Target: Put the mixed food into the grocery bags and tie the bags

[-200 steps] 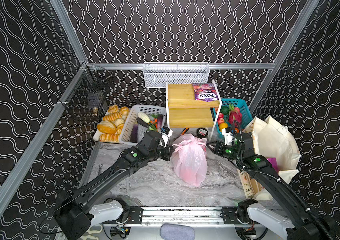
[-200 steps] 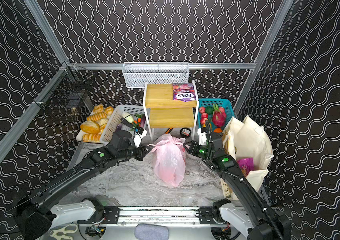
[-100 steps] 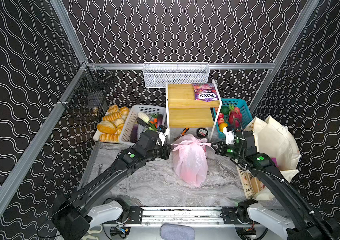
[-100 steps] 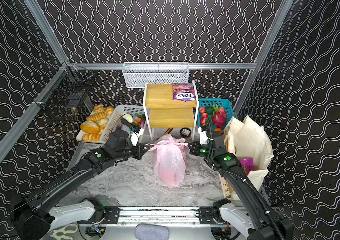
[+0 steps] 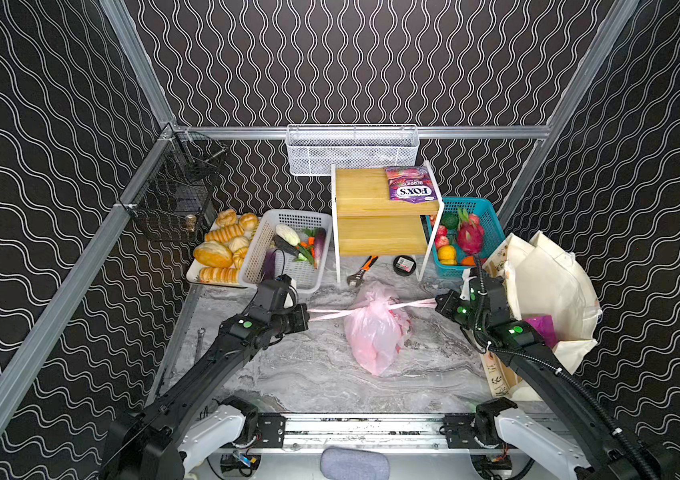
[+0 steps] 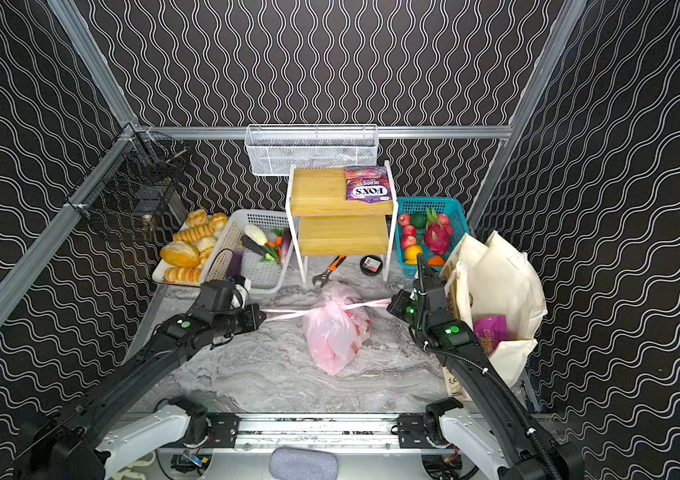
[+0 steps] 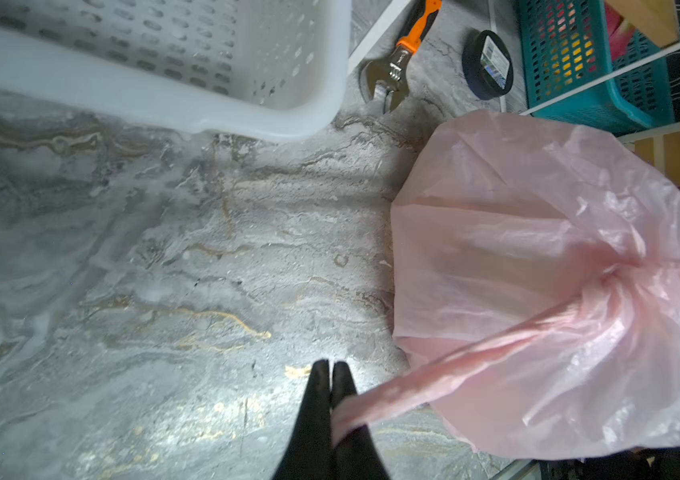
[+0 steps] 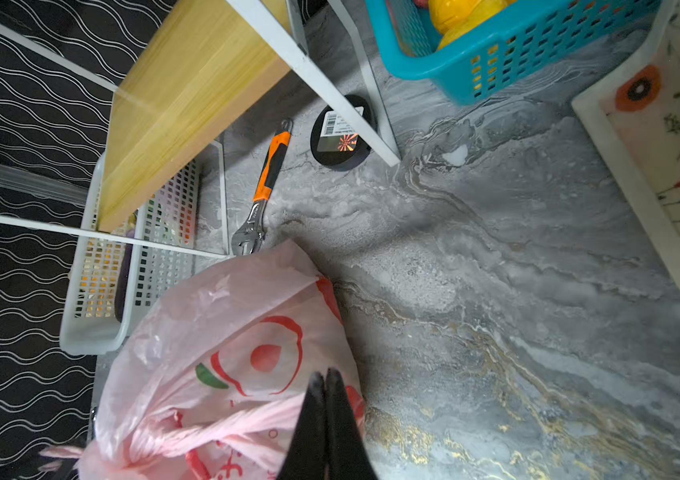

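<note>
Left gripper (image 7: 330, 368) is clenched on 1 twisted handle of the pink plastic bag (image 5: 371, 336); the right gripper (image 8: 325, 376) pinches the opposite handle. Both handles stretch taut in opposite directions, likely to cinch the knot. The bag lies mid-table on the marble tabletop (image 5: 288, 374), near the canvas tote (image 5: 550, 282).

Two black arms angle inward; left hand (image 5: 307, 319) and right hand (image 5: 438, 306), well apart, each pinch shut on the translucent pink plastic bag (image 5: 371, 343).
</note>
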### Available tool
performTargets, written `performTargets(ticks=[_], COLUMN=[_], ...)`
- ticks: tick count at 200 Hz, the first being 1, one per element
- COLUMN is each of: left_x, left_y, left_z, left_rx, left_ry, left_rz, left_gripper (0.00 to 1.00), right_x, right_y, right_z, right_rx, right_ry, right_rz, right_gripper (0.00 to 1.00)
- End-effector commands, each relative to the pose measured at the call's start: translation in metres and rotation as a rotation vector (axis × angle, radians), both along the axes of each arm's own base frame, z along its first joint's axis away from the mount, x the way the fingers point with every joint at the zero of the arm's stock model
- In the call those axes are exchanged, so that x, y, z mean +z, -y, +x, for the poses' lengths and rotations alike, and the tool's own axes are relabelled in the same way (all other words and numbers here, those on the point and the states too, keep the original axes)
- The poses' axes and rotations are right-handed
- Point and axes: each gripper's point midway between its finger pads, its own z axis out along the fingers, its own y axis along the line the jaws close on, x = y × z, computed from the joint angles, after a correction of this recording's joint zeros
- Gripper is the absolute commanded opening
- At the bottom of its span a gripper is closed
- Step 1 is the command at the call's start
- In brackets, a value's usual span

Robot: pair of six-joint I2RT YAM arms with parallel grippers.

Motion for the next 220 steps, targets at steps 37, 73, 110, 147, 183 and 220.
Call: performTargets(ticks=[37,73,110,147,183,220], left_x=[0.000,-0.039,-0.043,-0.016,0.015,0.040], left_y=[-0.056,-0.054,-0.063,-0.017,0.002,-0.027], left_z=[0.003,-0.019,-0.032,-0.020,-0.018,-0.021], left_rx=[0.116,0.124,0.167,-0.047,-0.147,-0.067], left_ry=[-0.009,-0.121,-0.116,0.031,0.125,0.200], left_rz=[0.292,0.251,0.243,0.061,-0.012,0.112], left_gripper=[0.00,0.00,0.00,0.00,0.34,0.55], right_x=[0.059,-0.027,-0.037,0.016,0.045,0.098], right_y=[0.059,0.053,0.074,0.038,0.017,-0.009], right_z=[0.024,0.009,-0.001,0.019,0.012,0.000], right_rx=[-0.268,-0.245,-0.327,-0.111,-0.018,0.093], right_ry=[0.151,-0.078,-0.162,-0.025,0.008,0.121], right_rz=[-0.214,-0.194,-0.292,-0.244,-0.153,0.002], right_gripper=[0.00,0.00,0.00,0.00,0.43,0.53])
